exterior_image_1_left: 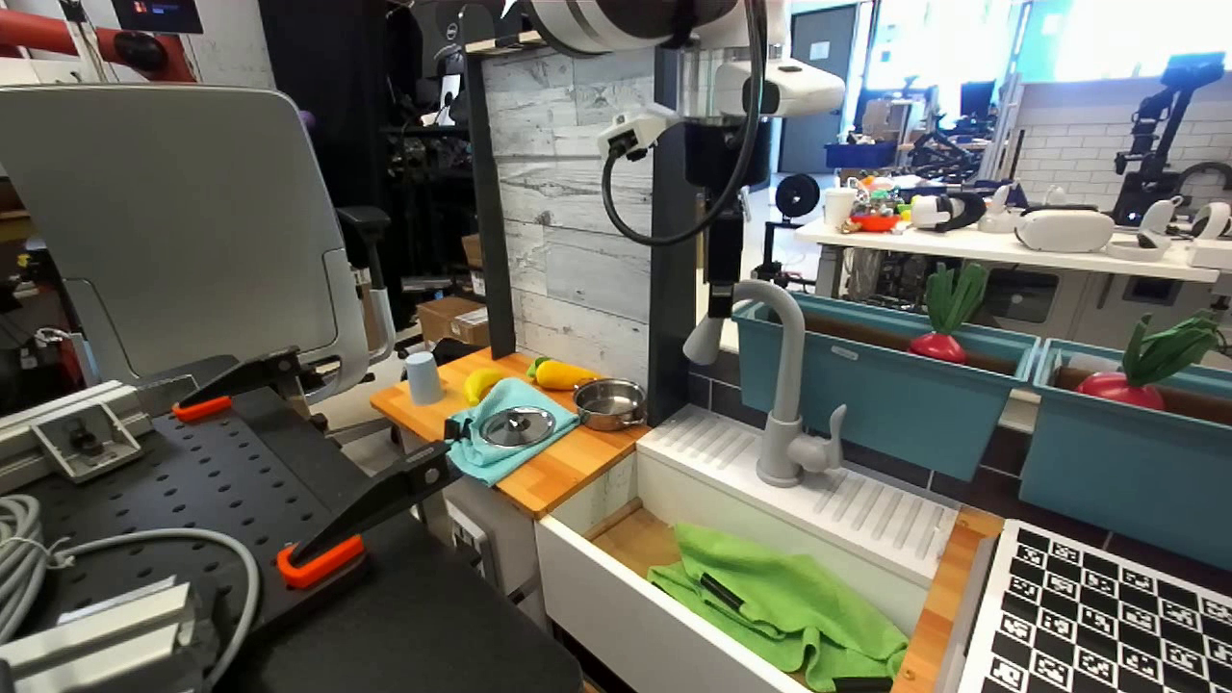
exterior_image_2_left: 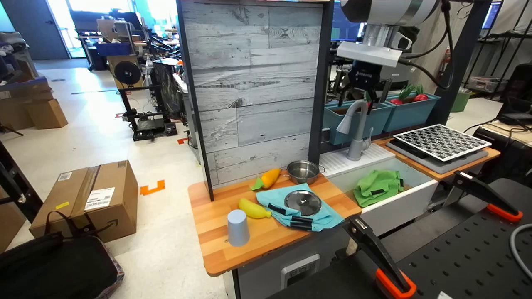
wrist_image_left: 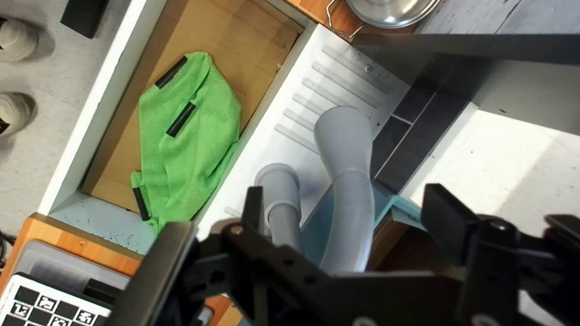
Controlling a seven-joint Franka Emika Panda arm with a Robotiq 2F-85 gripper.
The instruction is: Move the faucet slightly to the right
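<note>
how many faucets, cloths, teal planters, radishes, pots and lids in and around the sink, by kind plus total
Faucet: 1
Cloths: 2 (green, blue)
Planters: 2
Radishes: 2
Pot: 1
Lid: 1
Total: 9

White arm (exterior_image_2_left: 388,12), black gripper (wrist_image_left: 343,197)

The arm is white, round and smooth, with a grey stripe (exterior_image_2_left: 412,11) across it. Under that comes a shiny silver part (exterior_image_2_left: 375,35). A black cable (exterior_image_1_left: 664,241) bends in a big curve and plugs into a small white box (exterior_image_1_left: 639,127). The gripper is black with tiny white letters (exterior_image_2_left: 364,75). Its fingers (wrist_image_left: 449,222) look blocky, with round screws (wrist_image_left: 497,224) in them.
</note>
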